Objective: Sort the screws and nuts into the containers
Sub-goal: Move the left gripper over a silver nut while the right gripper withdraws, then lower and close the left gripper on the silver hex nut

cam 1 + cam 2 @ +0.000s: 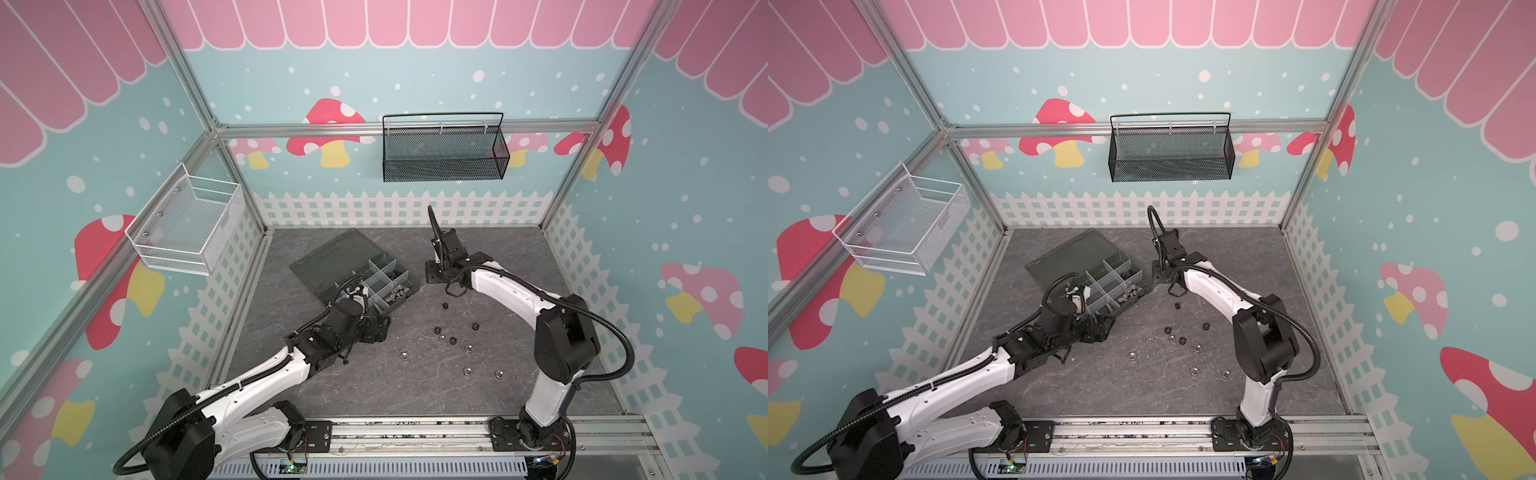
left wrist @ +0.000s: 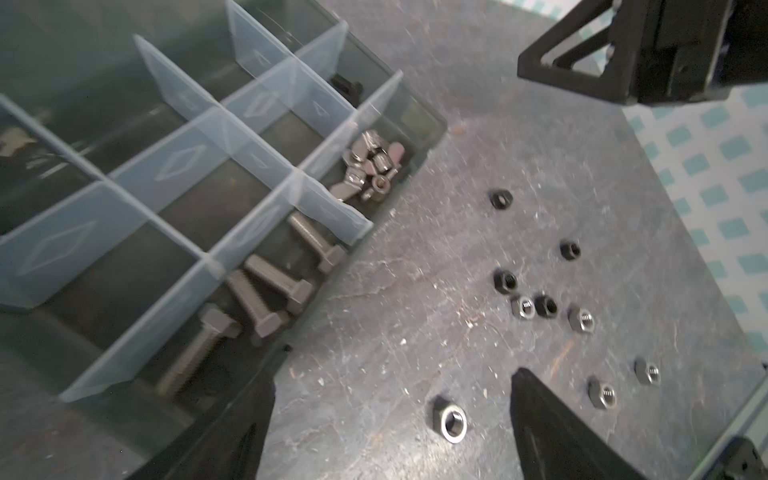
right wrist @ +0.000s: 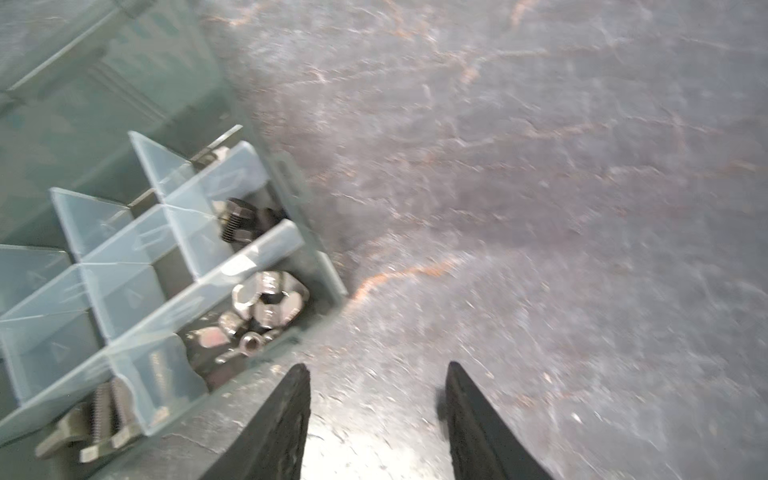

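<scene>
The organiser box (image 1: 384, 276) lies open, its lid (image 1: 332, 257) flat behind it. Its containers (image 2: 232, 137) hold silver screws (image 2: 266, 291), black screws (image 3: 239, 220) and winged nuts (image 2: 370, 166). Loose black and silver nuts (image 1: 452, 340) are scattered on the table to the right of the box. My left gripper (image 2: 395, 374) stands open by the box's near corner, low over the table, and a silver nut (image 2: 449, 419) lies near its fingers. My right gripper (image 3: 377, 368) hovers open and empty beside the box's right corner (image 1: 432, 272).
A white wire basket (image 1: 187, 228) hangs on the left wall and a black mesh basket (image 1: 442, 149) on the back wall. The arms' mounting rail (image 1: 415, 432) runs along the table's front edge. In the left wrist view the right gripper (image 2: 623, 54) is beyond the nuts.
</scene>
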You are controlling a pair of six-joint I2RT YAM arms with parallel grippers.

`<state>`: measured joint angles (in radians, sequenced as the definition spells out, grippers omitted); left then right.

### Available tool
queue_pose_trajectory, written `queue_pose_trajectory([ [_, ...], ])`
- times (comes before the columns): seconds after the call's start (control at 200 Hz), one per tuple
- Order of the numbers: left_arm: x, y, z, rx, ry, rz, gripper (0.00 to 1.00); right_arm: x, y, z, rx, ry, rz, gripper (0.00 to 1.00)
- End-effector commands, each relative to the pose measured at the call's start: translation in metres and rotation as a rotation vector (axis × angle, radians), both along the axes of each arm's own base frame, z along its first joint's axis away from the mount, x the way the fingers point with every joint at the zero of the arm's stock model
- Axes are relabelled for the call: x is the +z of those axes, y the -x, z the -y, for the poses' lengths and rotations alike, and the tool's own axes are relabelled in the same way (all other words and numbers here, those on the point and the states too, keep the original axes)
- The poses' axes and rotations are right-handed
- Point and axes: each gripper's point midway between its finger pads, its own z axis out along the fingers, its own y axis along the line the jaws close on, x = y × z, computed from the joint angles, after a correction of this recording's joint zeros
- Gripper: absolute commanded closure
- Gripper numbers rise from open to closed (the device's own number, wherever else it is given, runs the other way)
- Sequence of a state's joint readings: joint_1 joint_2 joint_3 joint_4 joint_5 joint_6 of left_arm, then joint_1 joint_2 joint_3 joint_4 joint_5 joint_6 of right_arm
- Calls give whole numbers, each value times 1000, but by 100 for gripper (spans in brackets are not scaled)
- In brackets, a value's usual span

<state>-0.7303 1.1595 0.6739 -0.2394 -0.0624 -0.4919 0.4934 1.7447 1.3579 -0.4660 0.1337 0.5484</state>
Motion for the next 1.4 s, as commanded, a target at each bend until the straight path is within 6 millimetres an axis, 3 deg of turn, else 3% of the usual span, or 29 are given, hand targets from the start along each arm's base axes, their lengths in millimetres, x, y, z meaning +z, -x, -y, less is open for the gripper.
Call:
queue_pose_trajectory([
  [0.0,-22,22,7,-95,-146,-103,14,7,12,24,-87,-33,22,44],
  [0.275,-53,49,50,-248,-268,-227,20,1,42,72,-236,-11,22,36],
  [0.53,-86,56,67,-288,-392,-299,29,1,58,97,-331,9,39,30],
  [0.82,-102,50,72,-284,-449,-327,44,4,65,105,-356,17,57,29],
  [1.396,-121,53,68,-301,-541,-399,63,-2,64,107,-366,29,46,29],
])
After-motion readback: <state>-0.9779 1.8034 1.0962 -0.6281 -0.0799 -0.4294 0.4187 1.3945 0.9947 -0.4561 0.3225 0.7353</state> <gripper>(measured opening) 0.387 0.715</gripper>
